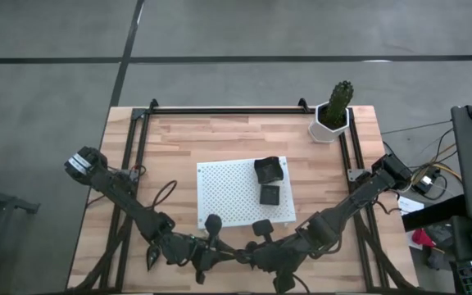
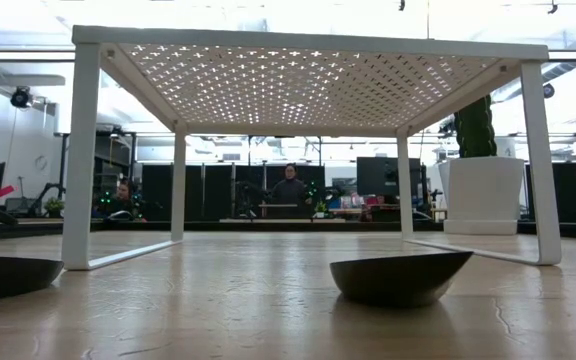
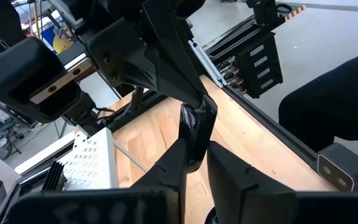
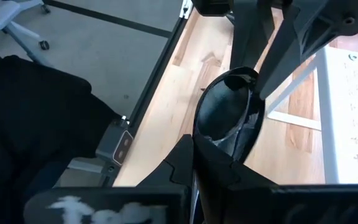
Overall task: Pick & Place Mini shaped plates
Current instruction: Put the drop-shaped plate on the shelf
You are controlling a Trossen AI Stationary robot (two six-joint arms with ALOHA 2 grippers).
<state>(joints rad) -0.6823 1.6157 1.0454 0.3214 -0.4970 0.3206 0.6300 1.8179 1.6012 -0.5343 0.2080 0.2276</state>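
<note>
Both arms meet raised above the table's near edge, the left end effector (image 3: 194,163) and right end effector (image 4: 213,155) each clamped.

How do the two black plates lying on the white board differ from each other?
In the high view, the upper plate looks larger than the lower plate. The upper plate lies at the white board's far right corner, partly over its edge; the lower plate sits fully on the board. The upper plate is turned askew; the lower plate lies square to the board. Both are small, black and squarish.

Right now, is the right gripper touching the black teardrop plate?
Touching. The right wrist view shows the right gripper with its fingers clamped shut on the rim of the teardrop plate.
</note>
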